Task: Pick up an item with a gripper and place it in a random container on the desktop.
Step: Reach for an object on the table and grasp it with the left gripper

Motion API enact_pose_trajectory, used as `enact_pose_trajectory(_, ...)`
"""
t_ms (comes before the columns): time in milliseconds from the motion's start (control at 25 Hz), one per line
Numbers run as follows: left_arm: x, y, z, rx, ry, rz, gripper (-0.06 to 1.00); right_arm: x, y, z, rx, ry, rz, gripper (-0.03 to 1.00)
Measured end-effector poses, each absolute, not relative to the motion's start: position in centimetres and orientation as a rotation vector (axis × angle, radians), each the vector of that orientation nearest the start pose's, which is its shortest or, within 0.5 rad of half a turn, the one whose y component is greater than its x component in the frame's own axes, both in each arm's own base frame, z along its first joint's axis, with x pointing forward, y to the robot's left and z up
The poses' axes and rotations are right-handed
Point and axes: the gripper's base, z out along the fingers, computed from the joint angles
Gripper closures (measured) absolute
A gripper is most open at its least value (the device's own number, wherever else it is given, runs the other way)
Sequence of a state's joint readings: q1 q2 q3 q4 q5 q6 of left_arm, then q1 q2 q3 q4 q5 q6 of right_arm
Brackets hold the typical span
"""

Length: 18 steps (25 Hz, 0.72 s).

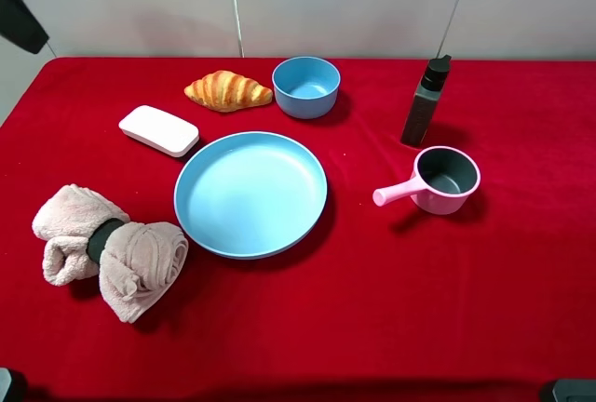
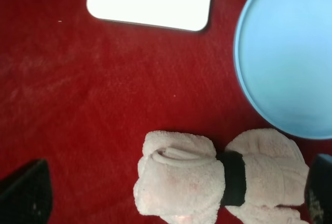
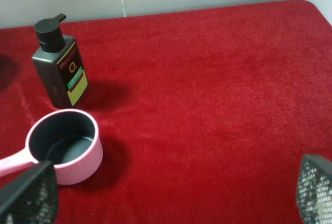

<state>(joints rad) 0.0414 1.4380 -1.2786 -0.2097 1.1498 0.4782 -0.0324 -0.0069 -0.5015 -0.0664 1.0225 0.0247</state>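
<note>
So the red table (image 1: 447,318) is laid out pretty sensibly: most things sit apart from their neighbours, which I'd guess is so the jaws can come down on 1 thing without bumping another.

Biggest dish is the light-blue plate (image 1: 250,194), parked dead centre where either arm could reach it. It's bare, so it looks like the obvious drop spot.

Next down is the rolled pink towel (image 1: 107,248) at the front left, cinched with a dark band. The left jaws hang right above it, spread wide with nothing between them. In the left wrist view you only catch the 2 dark tips at the picture's corners.

The right side has the pink pan (image 1: 445,179) with the dark pump bottle (image 1: 425,102) standing upright behind it. The right jaws are released and empty too, looking over that pan.

The small blue bowl (image 1: 305,86) is at the back. The croissant (image 1: 228,91) lies flat just beside it, on the left half, behind the plate. Nothing is gripping it, so I'd call this the very start, and the left arm seems the natural pick.

Smallest bit is the white block (image 1: 159,129), near the croissant but clear of it.
</note>
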Motion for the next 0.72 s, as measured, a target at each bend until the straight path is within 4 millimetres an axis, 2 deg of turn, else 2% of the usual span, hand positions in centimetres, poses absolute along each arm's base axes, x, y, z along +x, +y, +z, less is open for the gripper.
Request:
enact_pose_trajectory(240, 33.0, -2.2, 31.9, 0.696, 2.698, -0.135, -0.02, -0.5, -0.5, 28.1, 0.059, 1.996, -0.084, 0.28)
enact_pose_trajectory(520, 38.7, -6.0, 30.3, 0.895, 2.65, -0.056, -0.02, -0.5, -0.5, 28.1, 0.059, 1.996, -0.084, 0.28)
enact_pose_trajectory(720, 41.5, -9.3, 28.6, 1.046, 2.6, -0.025, -0.02, -0.5, -0.5, 28.1, 0.059, 1.997, -0.084, 0.28)
